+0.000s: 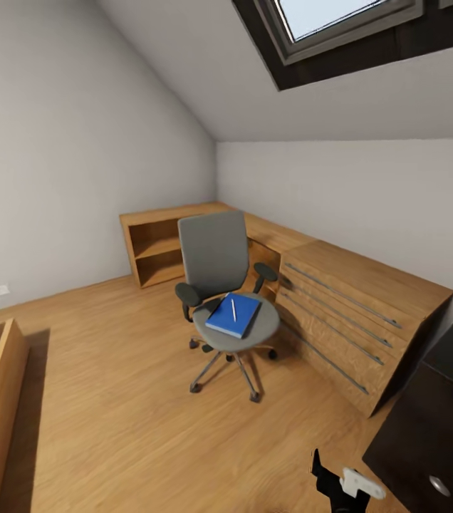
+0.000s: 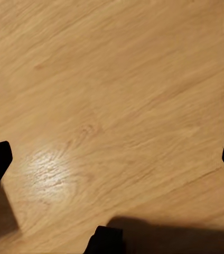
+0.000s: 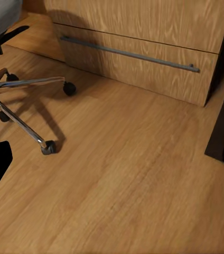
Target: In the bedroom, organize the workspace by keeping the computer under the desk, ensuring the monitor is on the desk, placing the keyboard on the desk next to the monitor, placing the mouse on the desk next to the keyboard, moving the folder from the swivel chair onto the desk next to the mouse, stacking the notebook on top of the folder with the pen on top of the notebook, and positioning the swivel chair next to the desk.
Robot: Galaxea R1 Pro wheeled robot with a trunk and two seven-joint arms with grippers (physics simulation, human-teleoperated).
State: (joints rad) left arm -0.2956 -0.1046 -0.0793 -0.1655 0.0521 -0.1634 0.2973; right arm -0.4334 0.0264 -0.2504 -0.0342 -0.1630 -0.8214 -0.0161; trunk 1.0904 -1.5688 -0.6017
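Looking through the head camera, I am facing the chair in the bedroom, its back turned toward the open shelf in the corner and its seat facing me. The folder is lying flat on the seat, its long axis running diagonally from the near left to the far right, and the pen is resting on top of it, pointing roughly along the seat's depth. I judge I am approaching for the folder step; next I am needing to roll closer and bring an arm over the seat. The right gripper is showing at the lower edge beside the black drawer unit; I cannot tell here how its fingers are set.

In the left wrist view, the left gripper is hanging over bare floor, fingertips spread wide and holding nothing.

In the right wrist view, the right gripper is likewise looking released and empty, with the chair's chrome base and the chest's lowest drawer ahead.
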